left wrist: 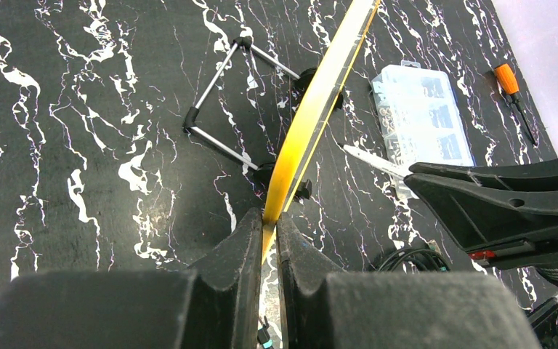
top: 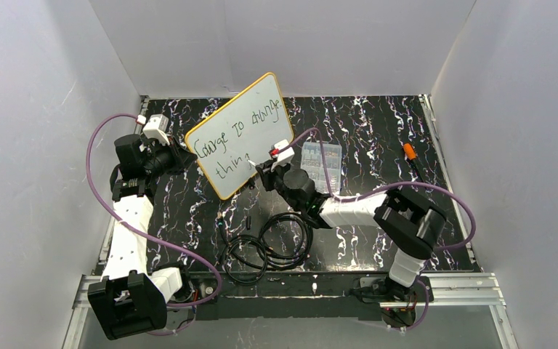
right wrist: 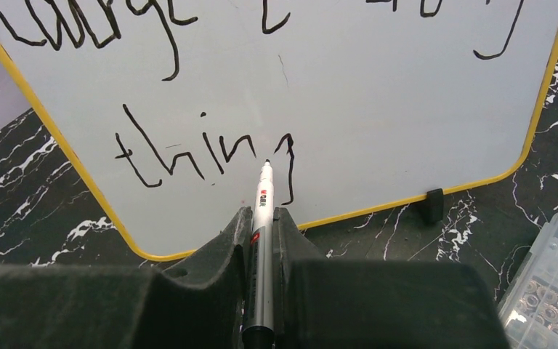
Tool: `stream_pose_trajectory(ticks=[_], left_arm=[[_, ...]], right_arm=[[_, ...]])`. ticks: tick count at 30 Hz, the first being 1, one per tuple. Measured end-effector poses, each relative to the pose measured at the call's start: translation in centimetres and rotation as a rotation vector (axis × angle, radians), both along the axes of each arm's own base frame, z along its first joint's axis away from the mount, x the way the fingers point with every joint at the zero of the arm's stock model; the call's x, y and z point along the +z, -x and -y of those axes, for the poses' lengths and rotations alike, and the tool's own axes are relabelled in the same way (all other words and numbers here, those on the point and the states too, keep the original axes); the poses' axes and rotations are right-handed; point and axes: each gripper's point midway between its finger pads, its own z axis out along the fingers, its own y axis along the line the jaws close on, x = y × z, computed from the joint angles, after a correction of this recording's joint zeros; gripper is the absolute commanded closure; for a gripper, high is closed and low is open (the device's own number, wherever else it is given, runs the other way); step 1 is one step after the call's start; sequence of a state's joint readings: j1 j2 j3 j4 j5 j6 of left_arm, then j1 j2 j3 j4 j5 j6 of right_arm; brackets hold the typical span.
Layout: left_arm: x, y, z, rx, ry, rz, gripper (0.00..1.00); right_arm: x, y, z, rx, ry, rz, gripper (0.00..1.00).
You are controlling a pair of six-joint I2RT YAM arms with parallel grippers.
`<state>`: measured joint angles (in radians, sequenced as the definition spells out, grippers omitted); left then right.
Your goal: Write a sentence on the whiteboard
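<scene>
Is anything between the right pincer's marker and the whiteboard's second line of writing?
Nothing visible. The right pincer holds the silver marker with its tip right at the yellow-rimmed white whiteboard, beside the unfinished black lettering.

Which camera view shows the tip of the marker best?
The right wrist view: the marker, clamped in the right tool, puts its tip at the whiteboard beside the unfinished sentence. The left wrist view shows the marker from the side. The top view shows the marker only as a tiny speck.

The whiteboard (top: 236, 134) stands left of centre; parts box (top: 322, 163) just right of it — screwdriver (top: 410, 153) farther right; cables (top: 265, 247) in front (near side).
</scene>
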<state>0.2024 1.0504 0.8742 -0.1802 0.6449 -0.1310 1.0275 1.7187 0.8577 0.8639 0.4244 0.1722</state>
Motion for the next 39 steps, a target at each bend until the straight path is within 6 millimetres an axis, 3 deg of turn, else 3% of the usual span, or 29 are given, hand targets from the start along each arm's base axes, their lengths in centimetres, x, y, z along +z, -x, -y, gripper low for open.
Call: stream_pose_trajectory(ticks=[17, 39], left_arm=[[0.0, 0.0, 0.0, 0.0, 0.0, 0.0, 1.0], [0.0, 0.0, 0.0, 0.001, -0.001, 0.0, 1.0]], right_arm=[[-1.3, -1.1, -0.5, -0.023, 0.033, 0.005, 0.99], [-1.7, -1.7, -1.1, -0.027, 0.041, 0.022, 0.99]])
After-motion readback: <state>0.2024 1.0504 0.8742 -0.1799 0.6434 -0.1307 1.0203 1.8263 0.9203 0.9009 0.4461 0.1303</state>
